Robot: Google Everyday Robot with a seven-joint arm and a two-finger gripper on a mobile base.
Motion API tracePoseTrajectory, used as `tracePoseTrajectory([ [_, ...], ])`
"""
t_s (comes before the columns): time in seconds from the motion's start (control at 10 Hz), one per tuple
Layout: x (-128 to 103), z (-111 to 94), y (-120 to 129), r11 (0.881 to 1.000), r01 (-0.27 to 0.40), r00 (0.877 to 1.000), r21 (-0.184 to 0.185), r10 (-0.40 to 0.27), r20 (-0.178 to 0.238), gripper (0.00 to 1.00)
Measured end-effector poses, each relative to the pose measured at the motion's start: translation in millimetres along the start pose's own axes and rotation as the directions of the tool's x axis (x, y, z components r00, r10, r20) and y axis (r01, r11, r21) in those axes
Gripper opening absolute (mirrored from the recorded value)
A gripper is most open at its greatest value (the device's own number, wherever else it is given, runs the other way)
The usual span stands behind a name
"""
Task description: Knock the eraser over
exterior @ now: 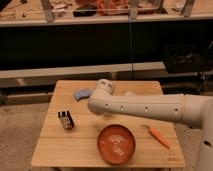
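The eraser is a small black block with pale stripes. It stands upright on the left part of the wooden table. My white arm reaches in from the right across the table's middle. My gripper is at the arm's left end, right of and slightly behind the eraser, and clearly apart from it. The arm's bulk hides most of it.
A blue pad lies at the back of the table, just left of the arm's end. A red bowl sits at the front centre. An orange carrot lies at the right. Dark shelving stands behind the table.
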Motion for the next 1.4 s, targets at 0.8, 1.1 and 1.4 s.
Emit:
tracePoseTrajectory([
  [0.8, -26, 26, -39, 0.998, 0.056, 0.997, 0.032, -0.058, 0.060, 0.01],
  [1.1, -45, 29, -47, 0.996, 0.080, 0.993, 0.042, -0.083, 0.082, 0.01],
  [1.4, -64, 30, -58, 0.992, 0.115, 0.987, 0.057, -0.120, 0.109, 0.01],
])
